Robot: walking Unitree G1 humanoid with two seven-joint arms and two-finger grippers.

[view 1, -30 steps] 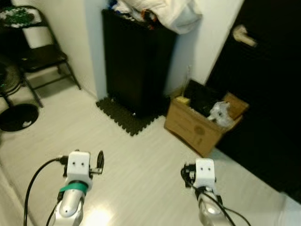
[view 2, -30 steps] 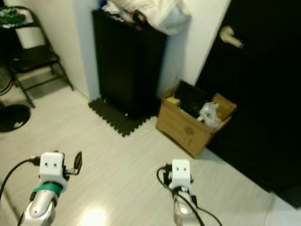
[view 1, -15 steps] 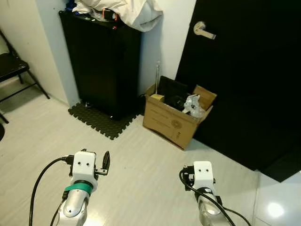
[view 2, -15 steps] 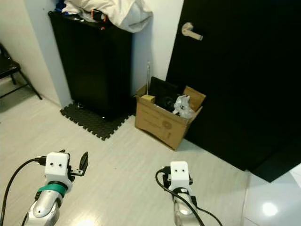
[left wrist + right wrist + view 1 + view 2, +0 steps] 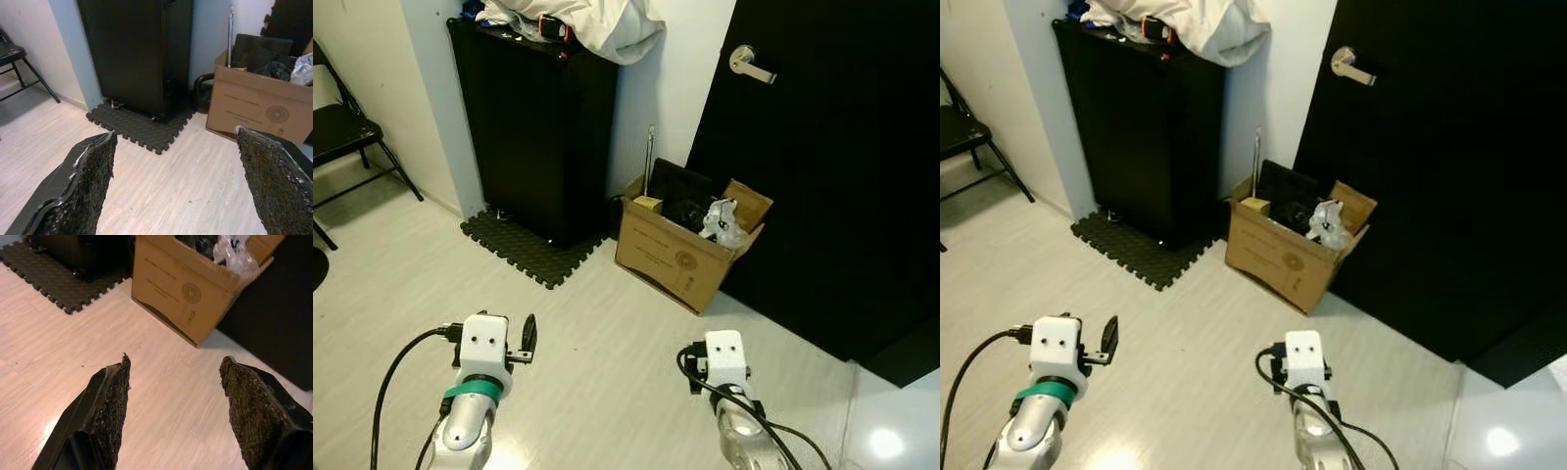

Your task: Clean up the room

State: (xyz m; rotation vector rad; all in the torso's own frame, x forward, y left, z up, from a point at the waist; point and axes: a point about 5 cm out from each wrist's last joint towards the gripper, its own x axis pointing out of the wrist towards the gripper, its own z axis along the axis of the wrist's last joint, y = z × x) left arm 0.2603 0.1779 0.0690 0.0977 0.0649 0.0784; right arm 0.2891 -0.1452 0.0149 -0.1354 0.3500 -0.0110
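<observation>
An open cardboard box stands on the pale floor against the black door, holding dark items and crumpled clear plastic. My left gripper is open and holds nothing; its arm is raised low at the front left. My right gripper is open too, with nothing between its fingers, and its arm sits at the front right. Both are well short of the box, which lies ahead of them on the floor.
A tall black cabinet stands left of the box on a dark foam mat, with white cloth piled on top. A black folding chair is at the far left. The door handle is above the box.
The camera has swung right over the last second, bringing the box and door toward the middle, then eased back slightly. Both arms stay in the same low raised pose.
</observation>
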